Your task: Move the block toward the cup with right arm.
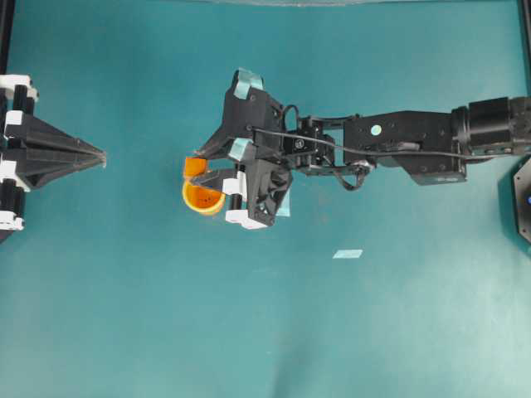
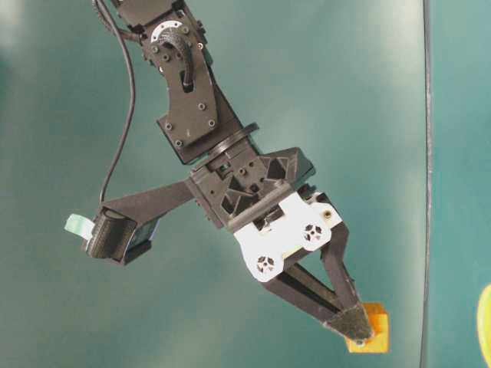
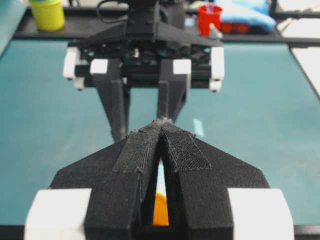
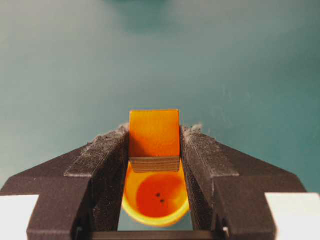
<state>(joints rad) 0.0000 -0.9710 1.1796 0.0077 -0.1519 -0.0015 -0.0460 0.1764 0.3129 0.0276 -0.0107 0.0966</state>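
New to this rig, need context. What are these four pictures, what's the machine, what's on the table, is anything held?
Two black robot arms work over a teal table. One picture looks down from above, one from table level, and one camera rides on each wrist. From above, the right arm reaches in from the right. Its gripper has its jaws closed on a small orange block, held just above an orange cup, whose open inside shows below the block. The left gripper waits at the left edge, jaws shut, holding nothing. A pale strip of tape also lies on the table.
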